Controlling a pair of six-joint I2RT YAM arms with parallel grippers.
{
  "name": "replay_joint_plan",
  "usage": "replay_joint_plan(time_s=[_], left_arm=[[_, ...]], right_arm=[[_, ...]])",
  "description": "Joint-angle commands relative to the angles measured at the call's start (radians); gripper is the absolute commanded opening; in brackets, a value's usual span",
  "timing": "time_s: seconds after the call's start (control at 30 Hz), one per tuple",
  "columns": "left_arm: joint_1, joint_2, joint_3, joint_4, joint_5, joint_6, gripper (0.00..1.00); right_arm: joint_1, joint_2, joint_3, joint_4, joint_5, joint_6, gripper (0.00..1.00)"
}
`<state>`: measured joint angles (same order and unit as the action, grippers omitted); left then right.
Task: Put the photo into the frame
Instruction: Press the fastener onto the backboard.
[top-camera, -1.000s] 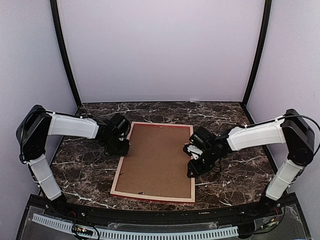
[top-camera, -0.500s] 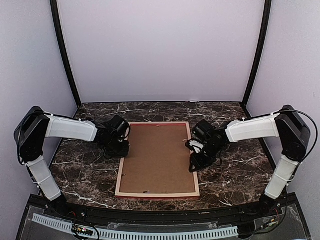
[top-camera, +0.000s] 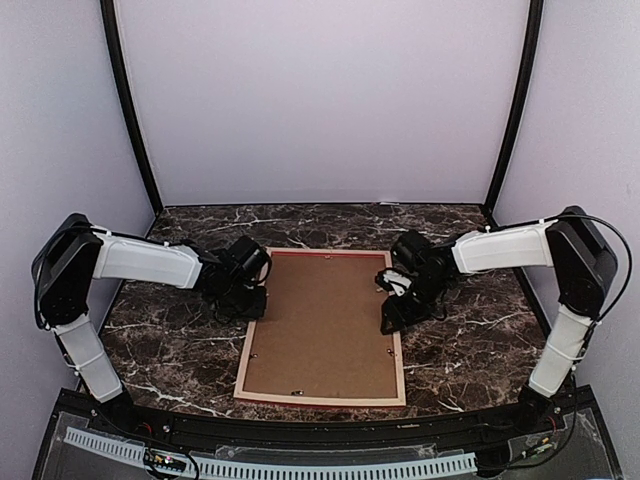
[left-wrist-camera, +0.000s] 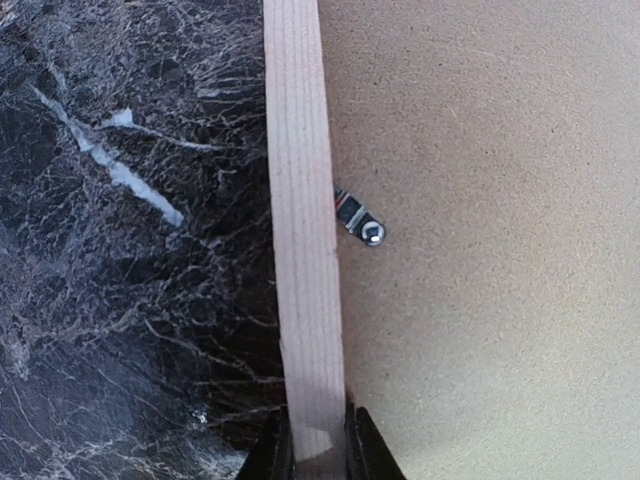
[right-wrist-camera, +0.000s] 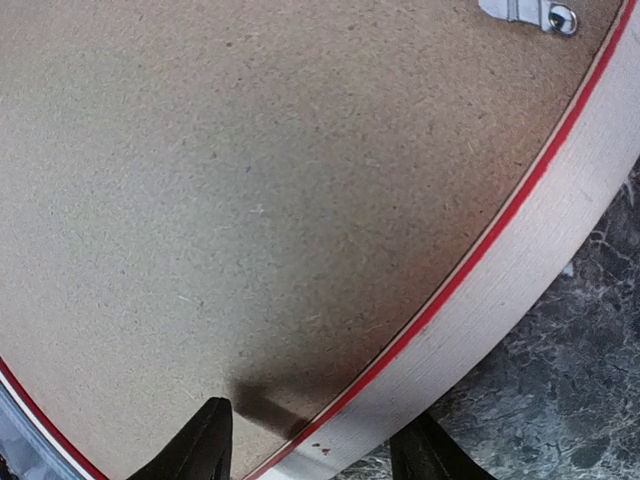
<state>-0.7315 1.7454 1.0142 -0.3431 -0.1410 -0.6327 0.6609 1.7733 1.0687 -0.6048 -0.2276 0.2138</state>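
**Top external view:** fixed high above the near edge of the worktop (top-camera: 170, 340), facing down and forward, far enough to take in everything. **Left wrist view:** very close, looking down past the left hand (left-wrist-camera: 320, 455) along a pale rail of the frame (left-wrist-camera: 300, 200) ahead of it. **Right wrist view:** equally close, the opposite rail between the fingers of the right hand (right-wrist-camera: 312, 445). All three share the backing board (top-camera: 320, 320).

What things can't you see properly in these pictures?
- The photo: in no view; if it is inside the frame, the brown backing board covers it.
- Left fingers: left wrist view, the bottom edge cuts them off; only the tips show, either side of the frame's rail.
- Right fingers: right wrist view, cut off likewise; whether they touch the frame is unclear.
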Motion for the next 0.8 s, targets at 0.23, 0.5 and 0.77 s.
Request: replay_joint_plan(time_s=[0.23,0.5,0.77], left_arm=[[-0.022,0.056,0.036,-0.064,0.023,0.037,0.01],[-0.021,0.069,0.042,-0.065,0.018,0.037,0.01],[-0.021,0.072,0.046,-0.063,0.018,0.041,0.01]], right_arm=[[-0.013,-0.092,-0.087,-0.055,-0.07,-0.031,0.69],[-0.009,-0.156,-0.158,-0.058,-0.089,0.004,0.73],[0.029,-0.139,-0.168,-0.047,-0.086,0.019,0.65]])
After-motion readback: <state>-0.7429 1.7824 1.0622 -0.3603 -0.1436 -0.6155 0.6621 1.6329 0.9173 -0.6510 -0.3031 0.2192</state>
